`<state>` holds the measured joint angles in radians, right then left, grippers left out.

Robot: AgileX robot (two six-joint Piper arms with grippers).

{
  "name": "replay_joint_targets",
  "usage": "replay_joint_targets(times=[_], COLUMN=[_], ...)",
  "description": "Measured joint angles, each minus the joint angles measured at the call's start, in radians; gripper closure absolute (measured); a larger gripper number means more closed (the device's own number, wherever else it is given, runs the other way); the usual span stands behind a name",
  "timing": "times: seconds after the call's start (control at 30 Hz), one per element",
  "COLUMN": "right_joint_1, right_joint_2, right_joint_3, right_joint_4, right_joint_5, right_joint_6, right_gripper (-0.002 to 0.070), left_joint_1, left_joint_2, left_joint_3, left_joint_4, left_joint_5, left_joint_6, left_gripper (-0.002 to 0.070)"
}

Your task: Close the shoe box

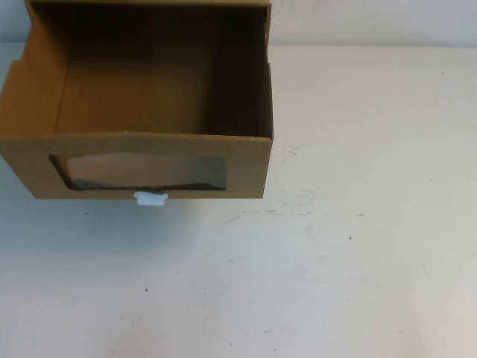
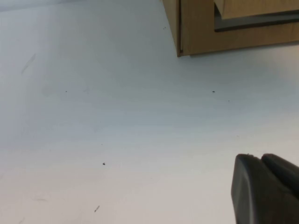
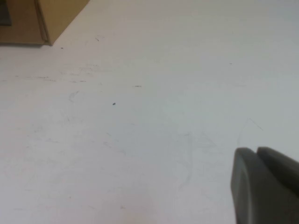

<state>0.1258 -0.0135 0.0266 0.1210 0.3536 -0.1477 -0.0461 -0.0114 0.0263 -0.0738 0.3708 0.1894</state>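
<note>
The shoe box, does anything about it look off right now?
The shoe box stands pulled open, its inside empty. Left gripper and right gripper hang above bare table, away from the box.

My white, scuffed bench carries only the open shoe box at its far left.

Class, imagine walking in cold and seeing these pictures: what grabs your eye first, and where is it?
The shoe box stands at the table's far left, its lid open and its inside empty, the clear window and small white pull tab facing the robot. The left gripper and right gripper hover above bare table, each short of the box and touching nothing.
</note>
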Motion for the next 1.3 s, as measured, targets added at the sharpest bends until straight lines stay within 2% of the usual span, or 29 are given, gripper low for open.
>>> replay_joint_targets(times=[1.13,1.23,1.3], right_joint_1=[0.0,0.0,0.0], right_joint_2=[0.0,0.0,0.0], right_joint_3=[0.0,0.0,0.0], right_joint_4=[0.0,0.0,0.0], right_joint_5=[0.0,0.0,0.0], right_joint_6=[0.0,0.0,0.0], right_gripper=[0.0687,0.0687,0.0687], left_joint_1=[0.0,0.0,0.0], left_joint_2=[0.0,0.0,0.0], left_joint_3=[0.0,0.0,0.0], left_joint_4=[0.0,-0.037,-0.117], left_joint_5=[0.0,-0.007,-0.04], left_joint_6=[0.0,-0.017,-0.047], left_gripper=[0.068,0.068,0.068])
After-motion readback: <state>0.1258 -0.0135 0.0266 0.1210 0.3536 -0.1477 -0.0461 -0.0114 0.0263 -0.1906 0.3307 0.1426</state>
